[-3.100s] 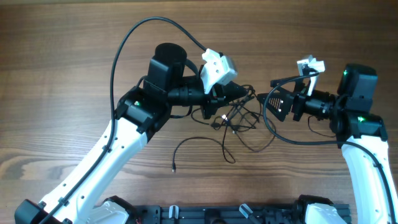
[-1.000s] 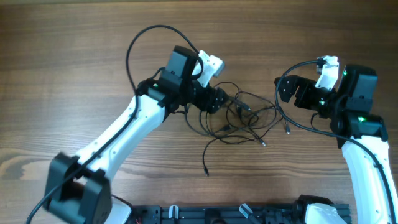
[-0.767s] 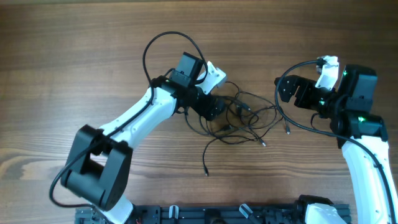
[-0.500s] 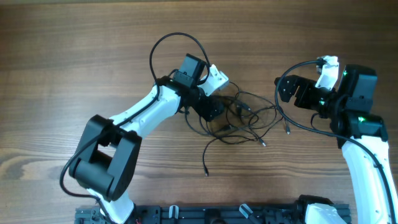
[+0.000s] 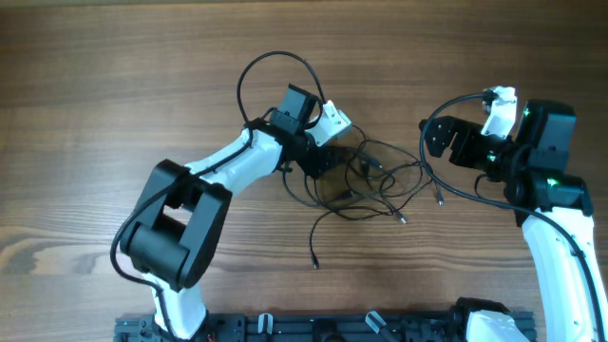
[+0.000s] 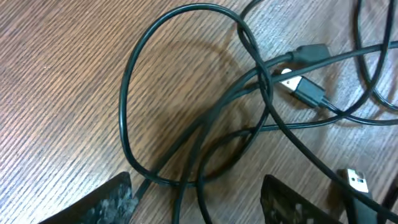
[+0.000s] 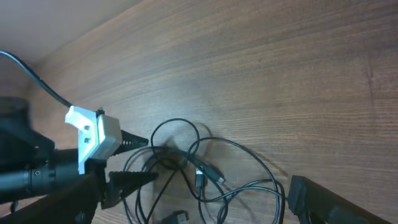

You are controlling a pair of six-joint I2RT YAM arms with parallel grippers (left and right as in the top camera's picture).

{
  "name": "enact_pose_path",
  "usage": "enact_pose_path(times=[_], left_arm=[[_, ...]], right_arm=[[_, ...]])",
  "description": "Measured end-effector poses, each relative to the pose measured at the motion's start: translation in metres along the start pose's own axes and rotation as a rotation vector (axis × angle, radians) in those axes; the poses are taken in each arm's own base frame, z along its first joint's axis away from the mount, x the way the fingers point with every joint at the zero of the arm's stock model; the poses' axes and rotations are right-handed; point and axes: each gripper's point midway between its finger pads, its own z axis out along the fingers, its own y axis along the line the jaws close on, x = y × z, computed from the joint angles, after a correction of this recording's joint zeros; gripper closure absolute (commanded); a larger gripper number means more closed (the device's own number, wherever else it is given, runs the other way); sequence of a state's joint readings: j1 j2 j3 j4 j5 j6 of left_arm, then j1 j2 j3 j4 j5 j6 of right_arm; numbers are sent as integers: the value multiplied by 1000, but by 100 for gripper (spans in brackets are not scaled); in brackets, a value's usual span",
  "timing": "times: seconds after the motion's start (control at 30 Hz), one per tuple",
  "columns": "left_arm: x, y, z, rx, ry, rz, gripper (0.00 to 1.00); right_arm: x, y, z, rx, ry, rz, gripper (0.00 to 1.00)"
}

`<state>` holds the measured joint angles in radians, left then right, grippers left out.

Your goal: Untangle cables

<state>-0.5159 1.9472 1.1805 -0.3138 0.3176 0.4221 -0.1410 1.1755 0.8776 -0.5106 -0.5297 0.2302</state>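
Left wrist view: left gripper [image 6: 199,202], jaws spread, straddles the cables [image 6: 308,93], gripping nothing. The right gripper [image 7: 199,190] gapes wide, empty.

In the overhead view the cables [image 5: 370,180] lie in a heap too fine to tell which strand belongs to which cord. Whether the left gripper [image 5: 328,166] touches a strand is too small to tell there. The left wrist view cuts its fingers [image 6: 112,198] off at the bottom edge. Loops run out past the top and right edges, and a plug [image 6: 356,180] at lower right is partly cut off. In the right wrist view the right gripper [image 7: 198,190] shows blurred fingers [image 7: 329,199] cut by the bottom edge, which also cuts off the lower part of the tangle.
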Motion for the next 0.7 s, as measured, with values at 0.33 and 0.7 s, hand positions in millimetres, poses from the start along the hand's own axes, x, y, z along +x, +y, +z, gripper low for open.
enact_pose_path(times=[0.33, 0.7], left_arm=[[9, 2, 9, -4, 28, -11, 51], [6, 1, 19, -8, 13, -2, 96]], right_arm=[[0, 0, 0, 0, 1, 1, 0], [1, 0, 0, 1, 5, 3, 0]])
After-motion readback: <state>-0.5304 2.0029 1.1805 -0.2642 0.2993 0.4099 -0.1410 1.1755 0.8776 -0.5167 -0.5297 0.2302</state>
